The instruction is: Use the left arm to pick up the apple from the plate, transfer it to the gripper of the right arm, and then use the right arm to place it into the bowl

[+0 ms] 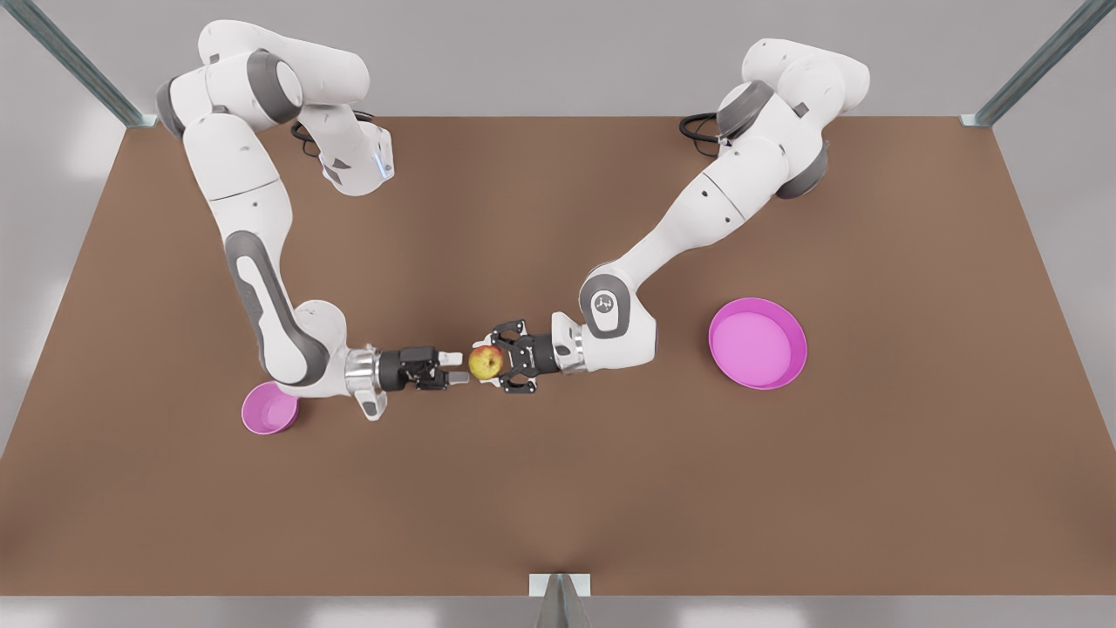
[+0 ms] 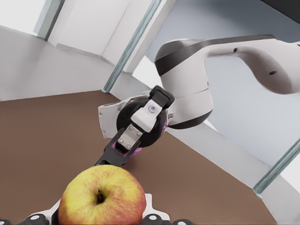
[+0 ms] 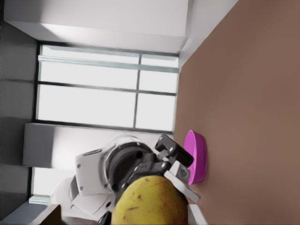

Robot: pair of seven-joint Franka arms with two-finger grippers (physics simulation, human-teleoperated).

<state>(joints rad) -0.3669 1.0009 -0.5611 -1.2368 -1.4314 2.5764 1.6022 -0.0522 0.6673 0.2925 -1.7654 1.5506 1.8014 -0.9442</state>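
The left claw (image 1: 504, 362), black with linkage fingers and white fingertips, is clenched on the apple (image 1: 486, 361) and holds it in the air above the middle of the bench (image 1: 558, 506). In the left wrist view the apple (image 2: 102, 197) sits between the claw's black finger links with its stem end facing the camera.

The right claw (image 1: 455, 368), with white fingertips (image 1: 451, 358), points straight at the apple from the opposite side. Its fingers are spread apart, one above and one below the apple's near edge as the front view shows them, and their tips reach just to the fruit; whether they touch it cannot be told. The right wrist view shows the apple (image 3: 151, 202) close up, with the left claw (image 3: 161, 168) behind it.

The plate (image 1: 757, 343) lies on the bench well away from the apple, beyond the left arm's wrist. The bowl (image 1: 268, 408) sits on the other side of the apple, partly under the right arm's wrist. The bench surface between the apple and the front edge is open brown board.
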